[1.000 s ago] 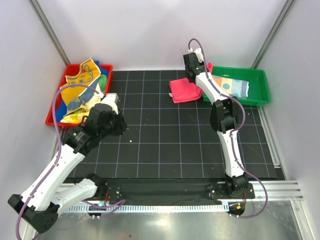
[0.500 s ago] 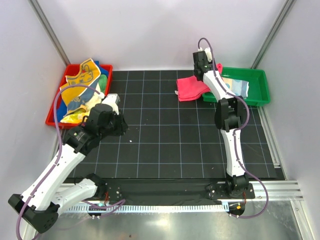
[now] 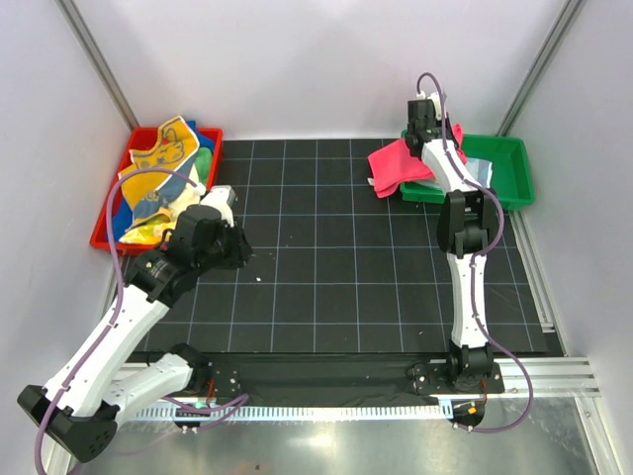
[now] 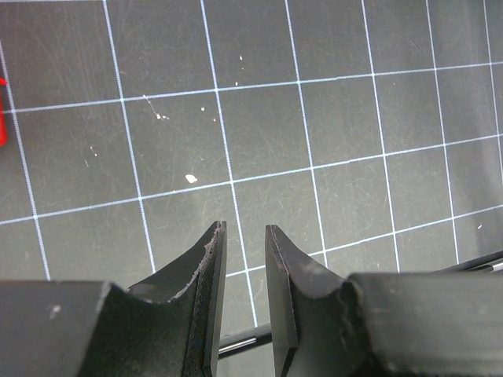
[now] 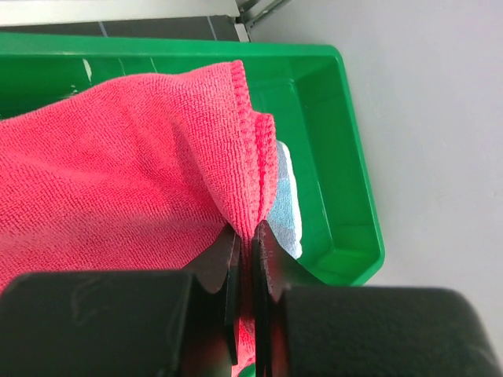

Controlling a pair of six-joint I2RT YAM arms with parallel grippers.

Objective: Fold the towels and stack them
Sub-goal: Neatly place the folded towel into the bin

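My right gripper point(image 5: 253, 236) is shut on a folded edge of the pink-red towel point(image 5: 118, 165). It holds that towel point(image 3: 399, 162) in the air over the left rim of the green tray point(image 3: 514, 196). A pale patchwork towel point(image 5: 286, 206) lies in the tray below. More towels are heaped in the red tray point(image 3: 100, 240) at the left, with the orange-yellow tiger towel point(image 3: 158, 168) on top and blue point(image 3: 205, 132) and green point(image 3: 204, 158) ones under it. My left gripper point(image 4: 245, 229) hangs over the black mat point(image 4: 330, 118), open by a narrow gap and holding nothing.
The green tray's point(image 5: 346, 157) far wall stands close to the white side wall point(image 5: 440, 118). White walls enclose the gridded mat point(image 3: 326, 277) on three sides. Small white specks point(image 4: 191, 178) lie on the mat by my left gripper.
My right gripper has carried the pink-red towel to the right, from the mat to above the green tray's left rim. The left arm has stayed still.
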